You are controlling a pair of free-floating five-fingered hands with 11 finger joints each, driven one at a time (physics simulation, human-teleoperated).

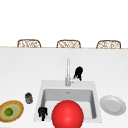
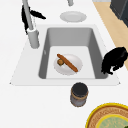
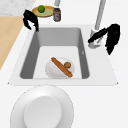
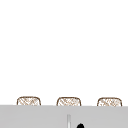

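My right hand (image 1: 78, 73) is up behind the sink (image 1: 93, 86), just beside the faucet (image 1: 68, 72); in the right side view its fingers (image 3: 96, 36) stretch straight out and reach the small lever at the faucet's base (image 3: 94, 44), touching it or very nearly, with nothing curled round it; I would call that hand spread and pressing rather than gripping; I see no water running from the spout, so I judge the work at the tap has barely begun; my left hand (image 1: 42, 112) hangs over the sink's front left corner, fingers curled downward and holding nothing, close to the rim but I cannot tell whether it touches; down in the basin lies a white plate (image 2: 75, 65) with a long brown stick (image 2: 67, 62) laid across it and a small brown ball (image 2: 60, 62) just beside the stick; those sit untouched, well apart from both hands; on the counter to the left stands a dark jar (image 1: 28, 97), and near it a yellow-rimmed plate (image 1: 15, 115) bearing a green fruit (image 1: 9, 112); to the right of the sink rests an empty grey plate (image 1: 113, 104); a large red ball (image 1: 67, 114) shows in front of the basin in the front view; so as I judge it, the lever is reached, the turning of it is left, and everything in the basin waits
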